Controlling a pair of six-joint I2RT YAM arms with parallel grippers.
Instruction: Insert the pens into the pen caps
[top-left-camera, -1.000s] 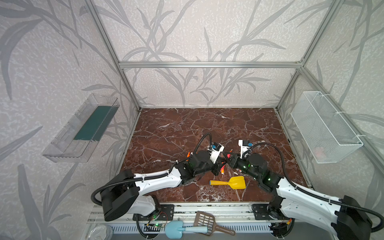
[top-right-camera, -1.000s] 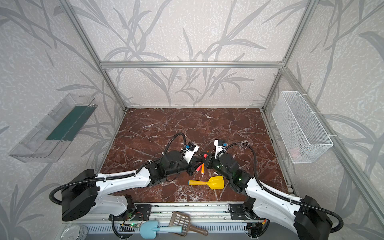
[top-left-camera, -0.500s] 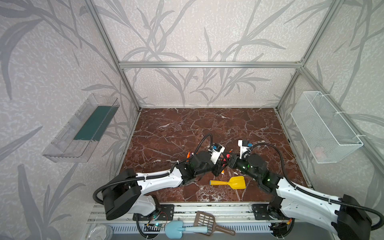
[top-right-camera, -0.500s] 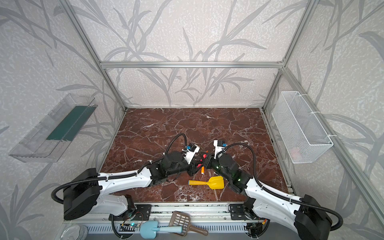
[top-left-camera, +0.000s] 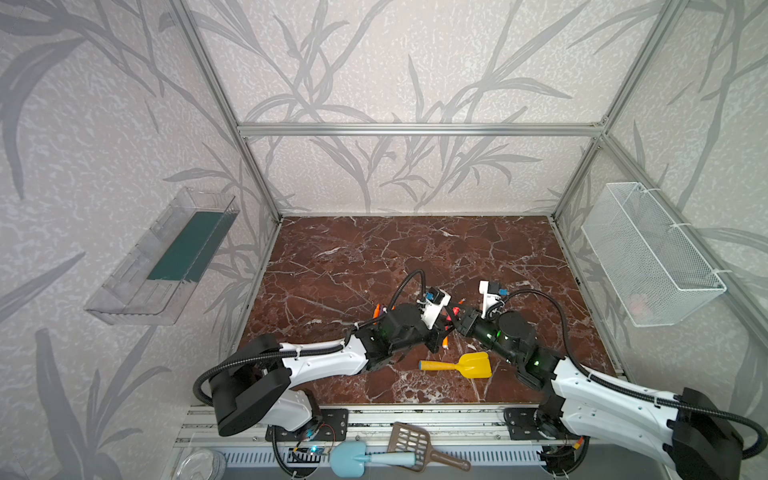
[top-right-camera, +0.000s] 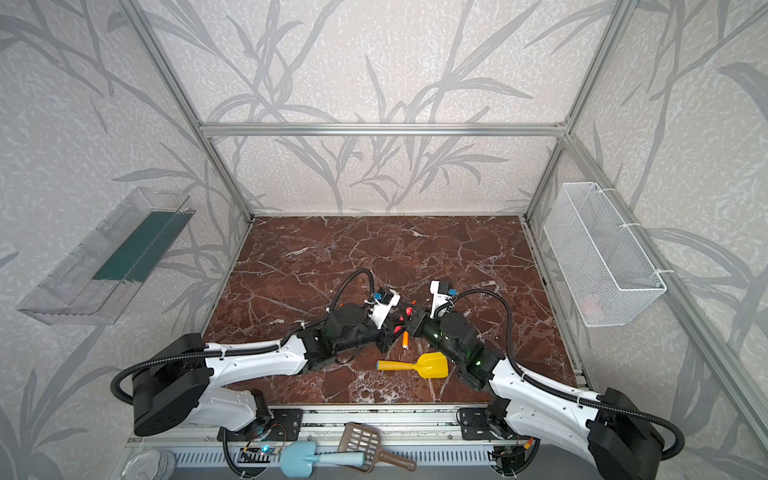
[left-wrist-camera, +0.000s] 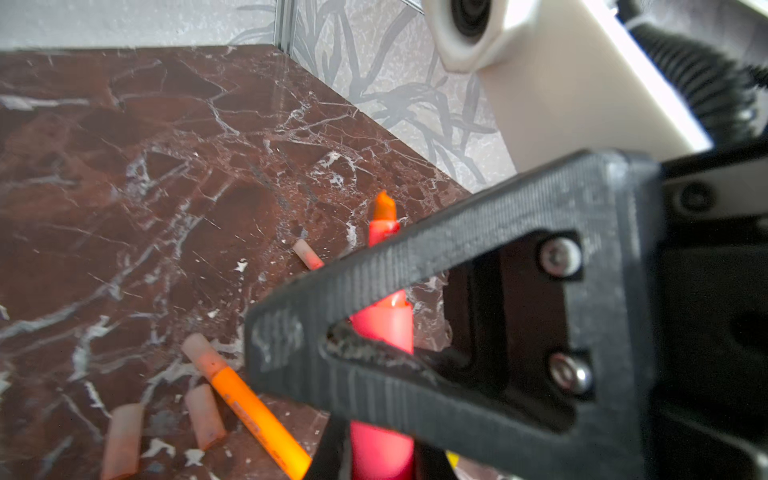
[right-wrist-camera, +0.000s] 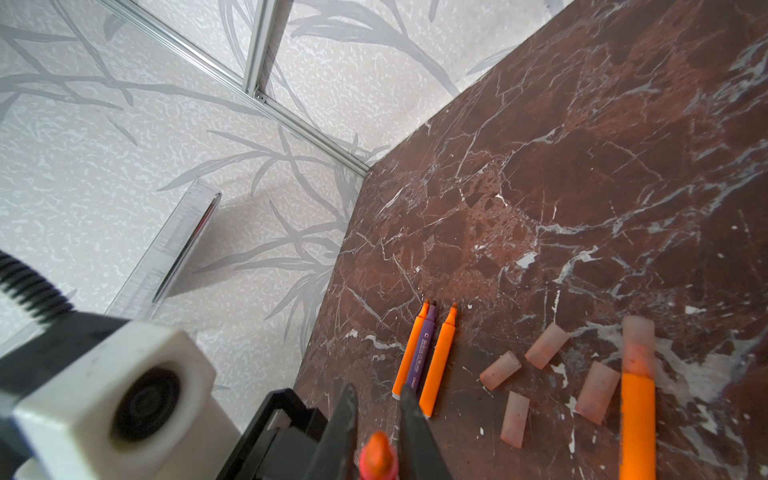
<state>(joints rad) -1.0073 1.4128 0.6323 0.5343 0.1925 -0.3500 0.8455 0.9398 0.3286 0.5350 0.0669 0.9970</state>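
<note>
Right wrist view: right tool is closed narrow on the red-pink pen, whose orange tip pokes up between the two dark fingers. Left wrist view: left tool is clamped on the same pen's barrel, lower down. The right tool's black finger crosses in front of the pen, and the pen's tip stands clear of the bench. In both top views the two tools meet nose to nose near the front centre, with the pen between them.

Bench: red-brown marble with white veins. Four loose caps lie near the tools, close together, pinkish and translucent. A capped orange pen lies flat beside them. Toward the left wall lie two orange pens and a purple pen, side by side, touching, tips bare. A yellow toy shovel lies flat, nearer the front edge than the tools.

Room: grey leaf-pattern walls behind an aluminium frame. A clear tray hangs on the left wall. A white wire basket hangs on the right wall.
</note>
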